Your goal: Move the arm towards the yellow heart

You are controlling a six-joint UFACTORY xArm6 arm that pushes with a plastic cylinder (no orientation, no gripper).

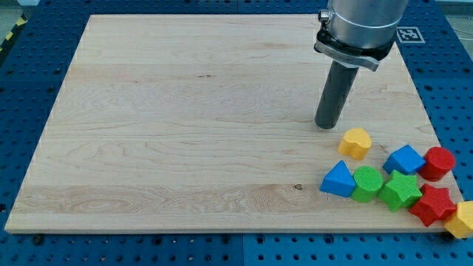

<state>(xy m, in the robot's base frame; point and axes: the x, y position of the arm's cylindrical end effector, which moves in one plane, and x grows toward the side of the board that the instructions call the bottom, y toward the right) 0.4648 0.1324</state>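
A pale wooden desk (pixel 185 125) on blue pegboard lies wide open toward the view's left. My tip (pixel 326 126) rests on the wood; I carry no jaws, holding nothing. The yellow heart (pixel 356 142) sits just beside it, lower right, apart, heading the cluster near the desk's right edge.

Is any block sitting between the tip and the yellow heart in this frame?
No. My tip is just up and to the view's left of the yellow heart, with only bare board between them.
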